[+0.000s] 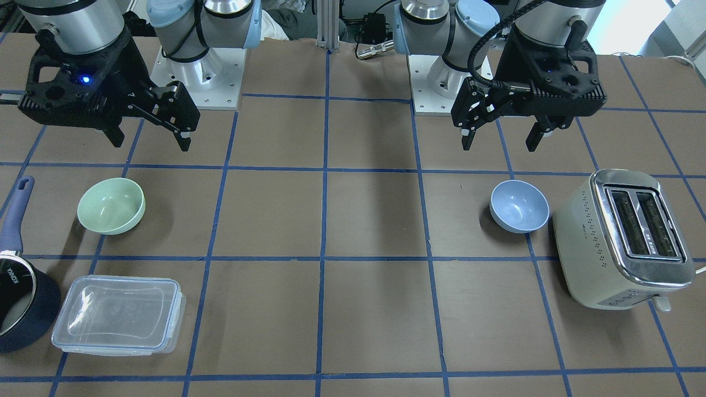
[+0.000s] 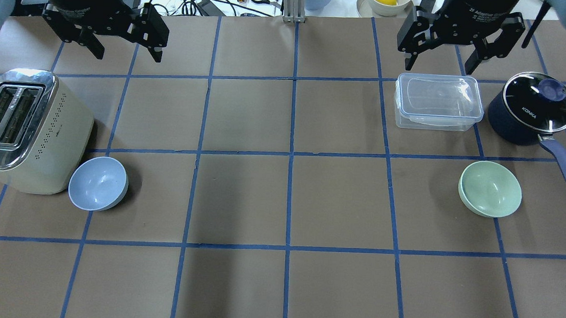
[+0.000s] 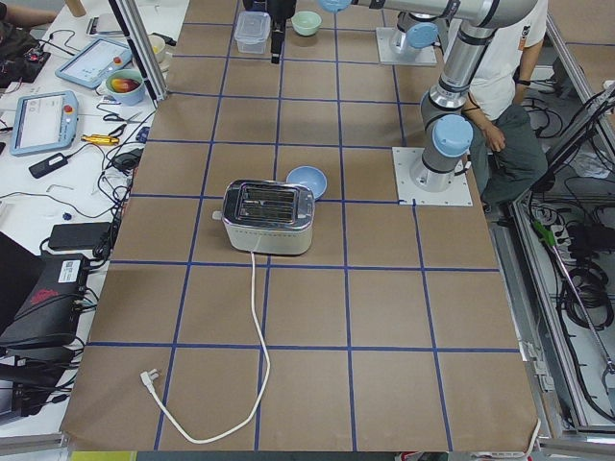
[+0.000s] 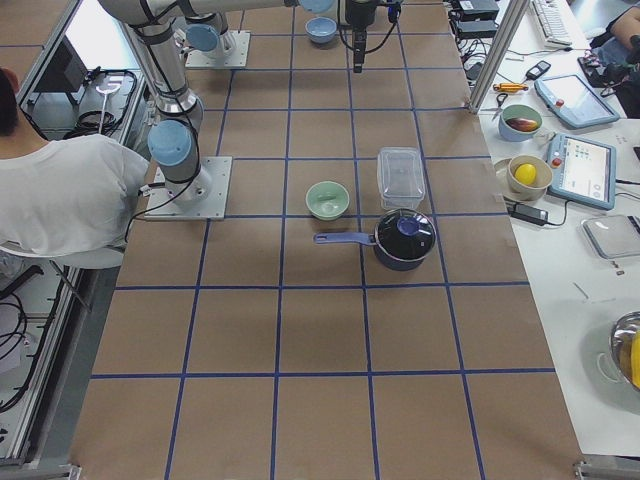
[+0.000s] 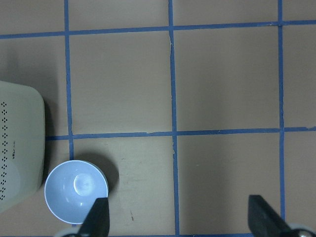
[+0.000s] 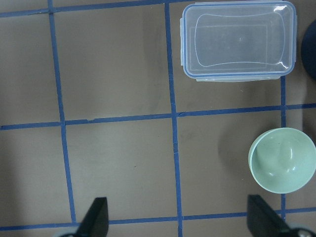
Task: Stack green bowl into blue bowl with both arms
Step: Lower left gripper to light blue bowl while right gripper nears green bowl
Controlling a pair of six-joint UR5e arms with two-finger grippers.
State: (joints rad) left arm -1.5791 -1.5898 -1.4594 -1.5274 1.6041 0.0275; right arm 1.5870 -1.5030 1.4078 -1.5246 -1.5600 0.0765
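The green bowl sits upright and empty on the table on my right side; it also shows in the front view and the right wrist view. The blue bowl sits upright and empty on my left side, next to the toaster, and shows in the front view and the left wrist view. My left gripper is open and empty, high above the table beyond the blue bowl. My right gripper is open and empty, high above the far side of the green bowl.
A cream toaster stands close to the left of the blue bowl. A clear lidded container and a dark navy saucepan with a glass lid stand beyond the green bowl; the pan's handle points toward the bowl's right.
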